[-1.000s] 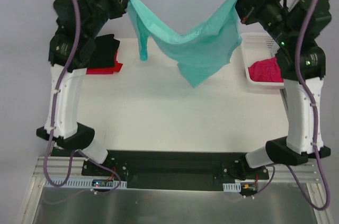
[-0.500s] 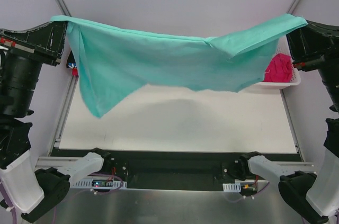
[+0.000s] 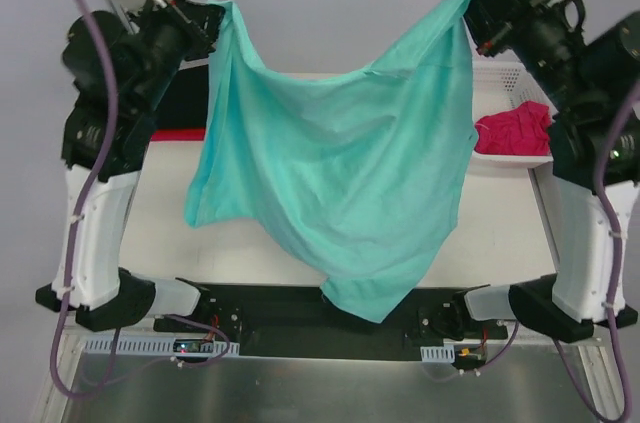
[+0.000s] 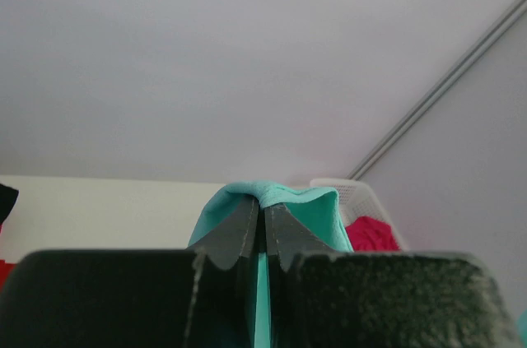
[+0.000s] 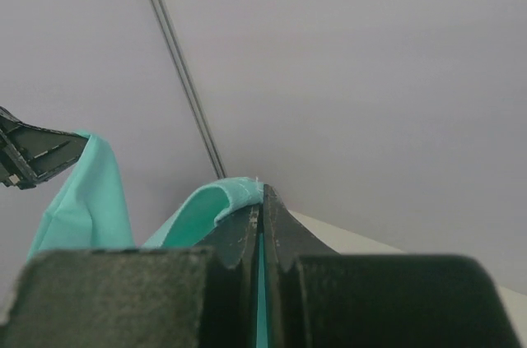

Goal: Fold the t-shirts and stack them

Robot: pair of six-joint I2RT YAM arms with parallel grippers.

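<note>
Nearest you, the lowest corner of the one teal shirt (image 3: 340, 173) hangs down past the near edge of the table (image 3: 500, 223). From there the cloth rises, spread between your two grippers. The left gripper (image 3: 215, 15) is pinched tight on one top corner. The right gripper (image 3: 478, 3) is clamped just as tight on the other, and cloth bulges over both pairs of fingertips. Farther back on the right, one pink shirt (image 3: 515, 133) lies crumpled in the one basket (image 3: 500, 73). Far left, behind your left arm, one red shirt (image 3: 182, 133) shows as a strip. A broad patch of one black shirt (image 4: 3, 198) shows.
</note>
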